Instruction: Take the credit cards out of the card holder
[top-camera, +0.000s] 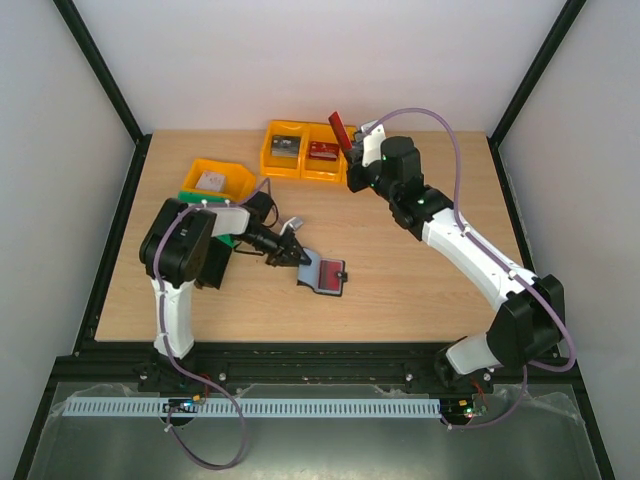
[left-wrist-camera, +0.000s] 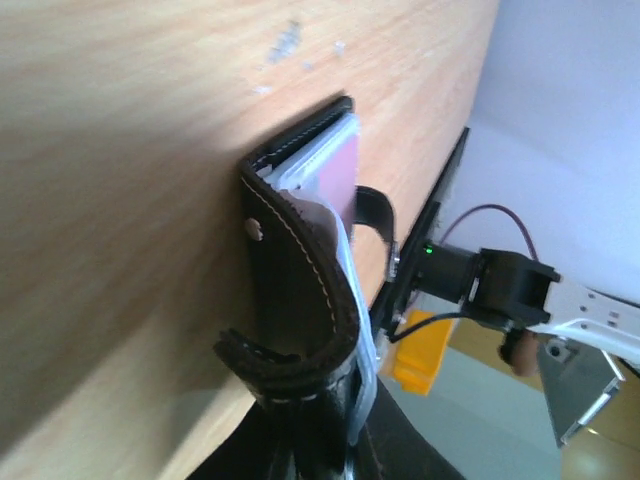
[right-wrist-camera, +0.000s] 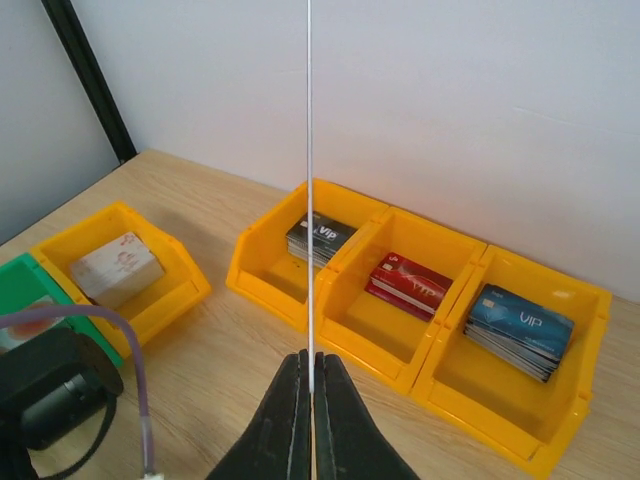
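Note:
The black card holder (top-camera: 308, 279) lies open on the table, with a red credit card (top-camera: 328, 271) showing in its clear pocket. My left gripper (top-camera: 287, 252) is shut on the holder's left edge. In the left wrist view the leather flap (left-wrist-camera: 300, 290) rises from my left gripper (left-wrist-camera: 322, 425), and a pinkish card (left-wrist-camera: 338, 175) sits inside it. My right gripper (top-camera: 352, 148) is raised over the yellow bins and shut on a red card (top-camera: 341, 128). The right wrist view shows that card edge-on as a thin line (right-wrist-camera: 310, 200) between the closed fingers (right-wrist-camera: 311, 368).
A row of three yellow bins (right-wrist-camera: 352, 312) at the back holds black cards (right-wrist-camera: 320, 238), red cards (right-wrist-camera: 408, 282) and blue cards (right-wrist-camera: 520, 325). Left of them stand another yellow bin (top-camera: 222, 180) with a pale stack and a green bin (top-camera: 198, 196).

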